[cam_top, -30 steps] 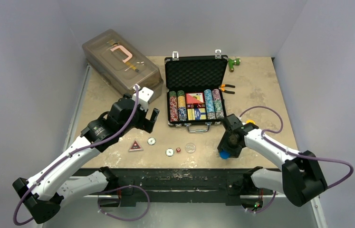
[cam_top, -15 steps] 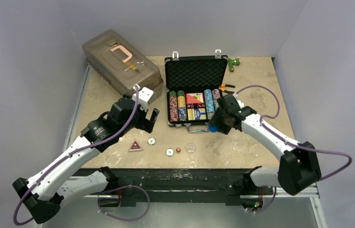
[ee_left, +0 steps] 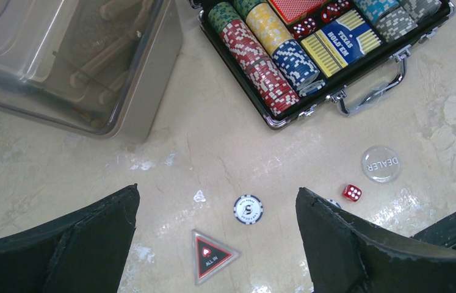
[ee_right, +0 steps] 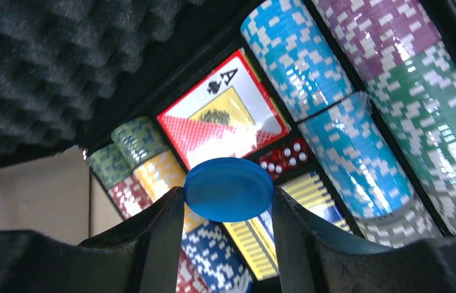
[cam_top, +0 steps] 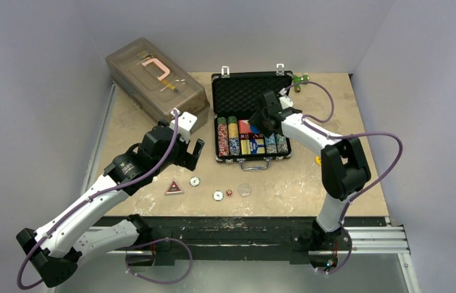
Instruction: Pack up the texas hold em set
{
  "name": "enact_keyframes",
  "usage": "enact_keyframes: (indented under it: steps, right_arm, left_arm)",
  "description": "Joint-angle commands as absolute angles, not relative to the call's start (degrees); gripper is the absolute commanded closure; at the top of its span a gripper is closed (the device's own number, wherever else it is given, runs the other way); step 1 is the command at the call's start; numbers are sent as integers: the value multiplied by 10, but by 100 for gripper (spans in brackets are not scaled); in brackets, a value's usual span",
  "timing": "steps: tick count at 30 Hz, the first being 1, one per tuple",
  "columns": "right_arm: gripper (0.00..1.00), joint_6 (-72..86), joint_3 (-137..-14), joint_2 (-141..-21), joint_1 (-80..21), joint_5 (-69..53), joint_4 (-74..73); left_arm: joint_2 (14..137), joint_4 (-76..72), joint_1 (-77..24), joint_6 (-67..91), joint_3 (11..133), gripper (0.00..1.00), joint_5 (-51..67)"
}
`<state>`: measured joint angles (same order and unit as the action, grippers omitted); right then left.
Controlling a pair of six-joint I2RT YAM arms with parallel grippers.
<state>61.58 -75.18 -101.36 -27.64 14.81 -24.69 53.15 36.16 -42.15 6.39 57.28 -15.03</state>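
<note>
two arms stood over the table (cam_top: 274, 192). the right gripper (ee_right: 227, 196) hung over the open briefcase (cam_top: 246, 93), its fingers (ee_right: 158, 238) pinching a plain blue disc (ee_right: 228, 188) by its edges. below the disc we saw the middle compartments: a red card deck (ee_right: 222, 116) showing an ace of spades, red dice (ee_right: 286, 155) beside it, and a yellow and blue deck (ee_left: 342, 41) nearer the handle. rows of poker chips (ee_right: 301, 55) in blue, purple, green, yellow and red lay on edge in the channels on both sides. the lid stood open at the back with its foam lining facing us. the case sat at the far middle of the table, near and to the right of a large translucent box (cam_top: 155, 79).

the left gripper (ee_left: 216, 198) hovered above the table to the left of the case, its fingers (ee_left: 79, 244) spread wide and holding nothing. loose pieces lay on the table below it: a triangular all in marker (ee_left: 213, 256), a white chip (ee_left: 248, 209), a single red die (ee_left: 352, 193) and a clear dealer disc (ee_left: 381, 163). a second white chip (cam_top: 218, 195) lay just beside the die, half hidden behind a finger in the wrist view. the marker, the first chip and the dealer disc lay apart from one another.
</note>
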Motion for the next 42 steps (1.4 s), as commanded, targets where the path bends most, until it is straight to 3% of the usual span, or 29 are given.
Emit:
enact_keyframes:
  steps: [1, 18, 23, 27, 30, 35, 39, 42]
  right_arm:
    - [86, 637, -794, -1049, -278, 197, -213]
    - [74, 640, -845, -1134, -279, 256, -222]
    - [59, 638, -844, -1139, -279, 263, -222]
    - [30, 610, -847, -1130, -279, 269, -217]
    - [22, 580, -846, -1107, -279, 269, -215]
    - [20, 525, -818, -1013, -279, 247, -223]
    - [20, 475, -733, -902, -266, 244, -209]
    - [14, 453, -645, -816, -209, 262, -211]
  left_arm:
    - [527, 354, -425, 63, 585, 5, -154]
    - [530, 350, -424, 62, 586, 5, -139]
    - [532, 350, -424, 62, 586, 5, -138]
    - [535, 349, -424, 62, 586, 5, -136]
    - [537, 350, -424, 62, 587, 5, -135]
    - [537, 350, -424, 63, 588, 5, -134]
    - [535, 352, -425, 63, 589, 5, -131]
    - [531, 352, -424, 64, 589, 5, -129]
